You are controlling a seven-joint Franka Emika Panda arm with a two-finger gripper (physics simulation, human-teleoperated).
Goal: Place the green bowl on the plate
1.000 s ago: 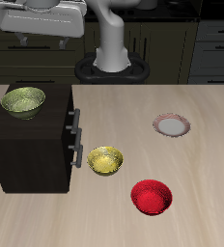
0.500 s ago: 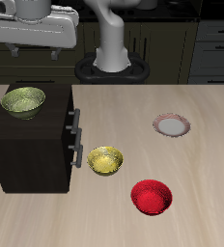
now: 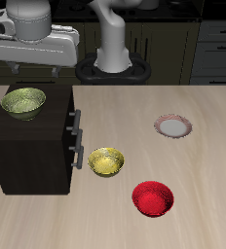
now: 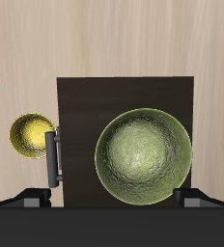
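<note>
The green bowl (image 3: 23, 102) stands upright on top of a dark cabinet (image 3: 32, 151); in the wrist view it (image 4: 143, 157) shows its mottled pale inside. My gripper (image 3: 34, 64) hangs open and empty well above the bowl, with its fingers (image 4: 195, 198) spread narrower than the bowl. The plate (image 3: 173, 126), whitish with a pinkish-red rim, lies flat on the table, apart from the cabinet. It does not show in the wrist view.
A yellow bowl (image 3: 106, 161) sits on the table just in front of the cabinet's handle (image 3: 78, 142); it also shows in the wrist view (image 4: 32, 133). A red bowl (image 3: 153, 197) sits nearer the table's front edge. The robot's base (image 3: 115, 58) stands at the back.
My gripper has come down and shifted sideways, ending over the green bowl. The bowls and plate have not moved.
</note>
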